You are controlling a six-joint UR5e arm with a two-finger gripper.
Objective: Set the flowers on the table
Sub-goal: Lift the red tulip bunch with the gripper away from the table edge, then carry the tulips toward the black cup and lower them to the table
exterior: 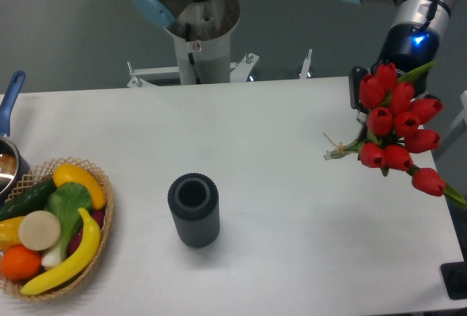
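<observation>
At the right edge of the frame we see the flowers [398, 130], a bunch of red tulip buds with green stems. The buds spread from the upper right down toward the lower right, and the lowest bud hangs close to the table's right edge. A short stub of stem ends with tan string pokes out to the left of the bunch, well above the white table [277, 185], and that end does not touch the surface.

The gripper [363, 104] comes down from the upper right corner, where the arm's silver and black wrist shows a blue light. Its dark fingers sit directly behind the upper left buds. The tulips cover most of them, so we cannot tell how wide the jaws stand, but they grip the stems.

Near the middle of the frame, a little below centre, a dark ribbed vase [193, 210] stands upright on the table, well apart from the flowers, and we look down into its open mouth.

In the lower left corner a wicker basket [102, 185] holds a banana, an orange, a yellow pepper, a cucumber and leafy greens. Just above it at the left edge we see part of a pot [9, 159] with a blue handle. The arm's base [193, 17] rises behind the table's far edge at upper centre.
</observation>
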